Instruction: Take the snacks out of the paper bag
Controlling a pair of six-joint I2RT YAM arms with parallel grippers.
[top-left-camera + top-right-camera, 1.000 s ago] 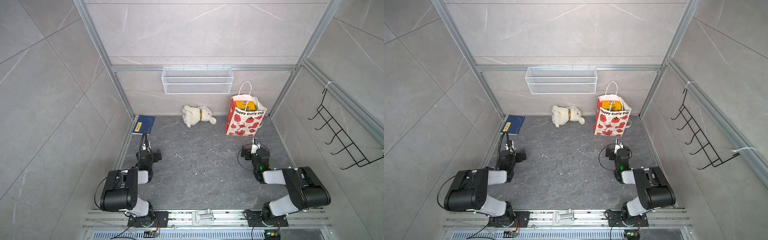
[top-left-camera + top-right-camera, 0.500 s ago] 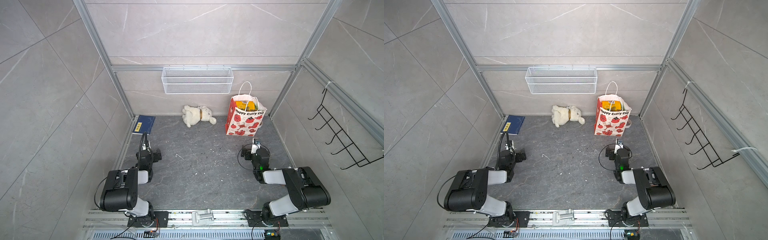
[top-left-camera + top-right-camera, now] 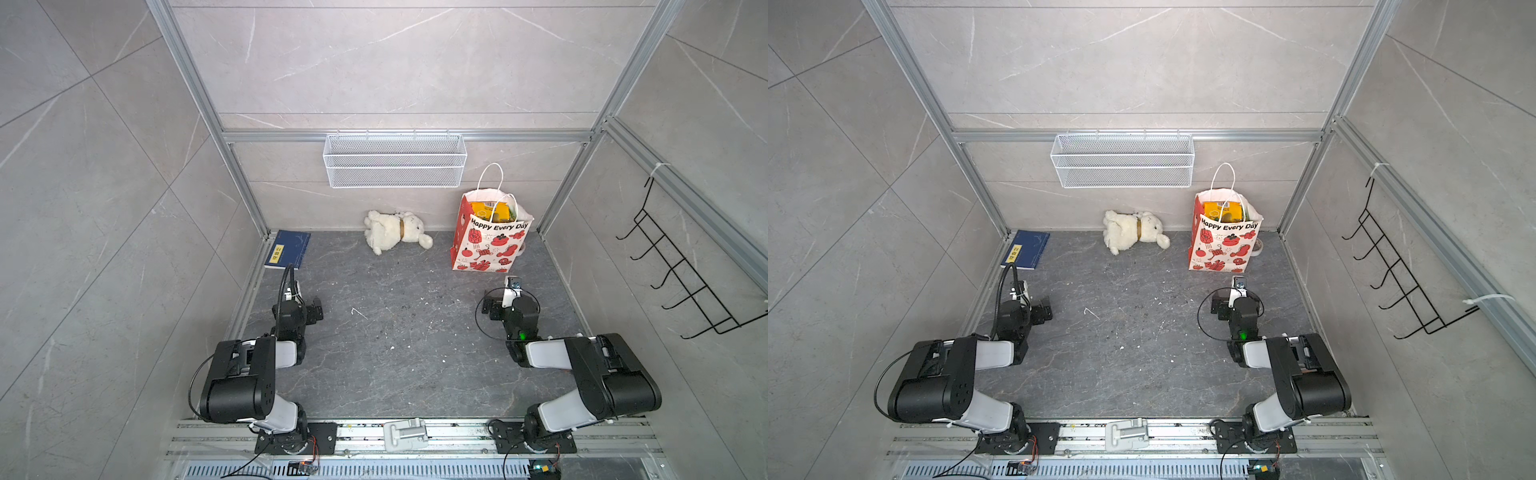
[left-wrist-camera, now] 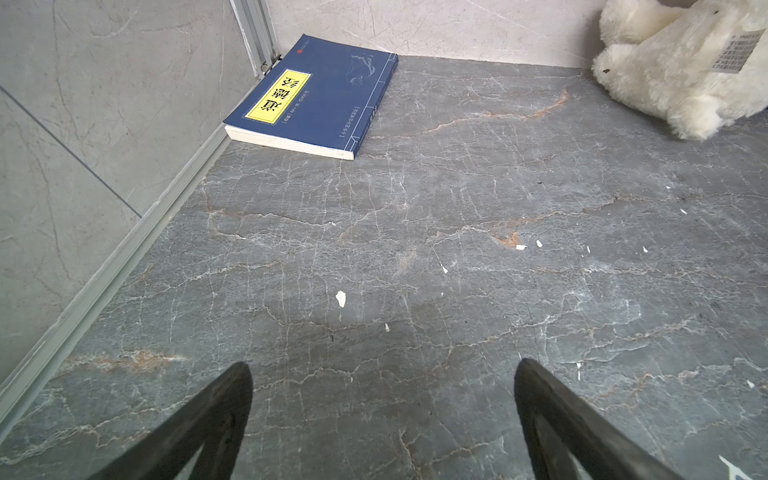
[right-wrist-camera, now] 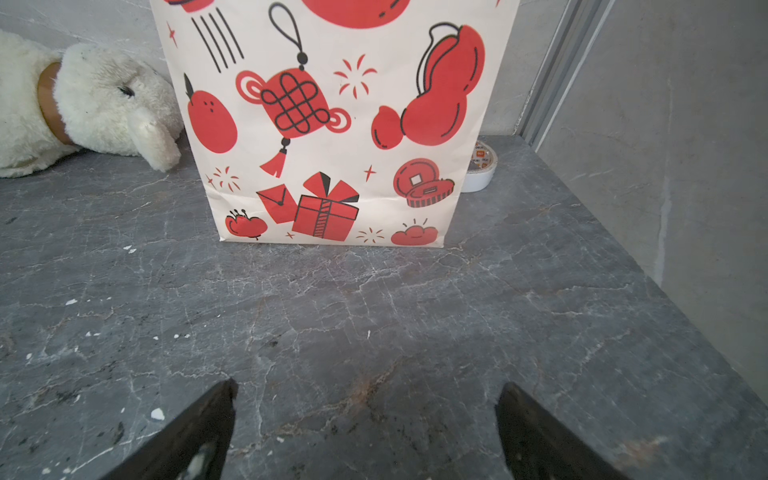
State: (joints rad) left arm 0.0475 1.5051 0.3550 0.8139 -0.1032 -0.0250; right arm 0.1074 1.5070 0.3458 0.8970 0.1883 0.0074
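Nothing has shifted since a second ago: both arms sit folded low at the near edge, and every object lies where it was. The left gripper [image 4: 382,368] has its jaws spread wide over bare stone, gripping and touching nothing. The right gripper [image 5: 368,386] is just as wide and just as empty, pointed straight at the paper bag [image 5: 332,124] but stopping short of it.

The bag stands upright at the far right in both top views [image 3: 490,245] [image 3: 1223,245], one cord handle raised. The snacks [image 3: 492,211] are inside, yellow-orange and green tops showing at its open mouth.

The surface is a dark grey veined tabletop [image 3: 399,332], speckled with small white flecks. A white plush toy [image 3: 392,230] lies against the back wall left of the bag, a blue book [image 4: 316,95] is flat in the far left corner, and a tape roll [image 5: 482,166] peeks from behind the bag. Pale marbled walls enclose it, with a white wire basket [image 3: 395,162] at the back and a black hook rack [image 3: 681,274] on the right.
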